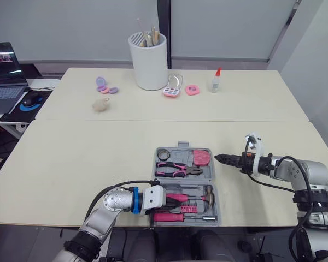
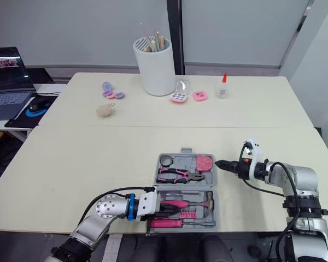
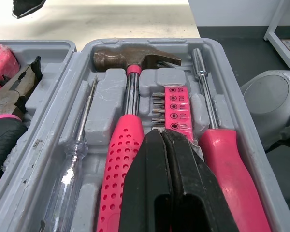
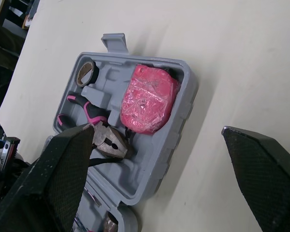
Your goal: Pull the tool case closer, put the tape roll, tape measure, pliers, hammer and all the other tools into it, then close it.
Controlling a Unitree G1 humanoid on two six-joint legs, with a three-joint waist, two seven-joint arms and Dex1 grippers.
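Grey plastic tool case lies open at the table's near edge, mid-width. Far half holds the tape roll, pliers and pink tape measure. Near half holds the hammer, screwdriver and bit holder. Left gripper jaws are pressed together, gripping nothing, tips over the near half between hammer handle and screwdriver; contact unclear. Right gripper jaws are wide apart, empty, just beside the far half's right rim.

Office: laptop, mouse, glass partition
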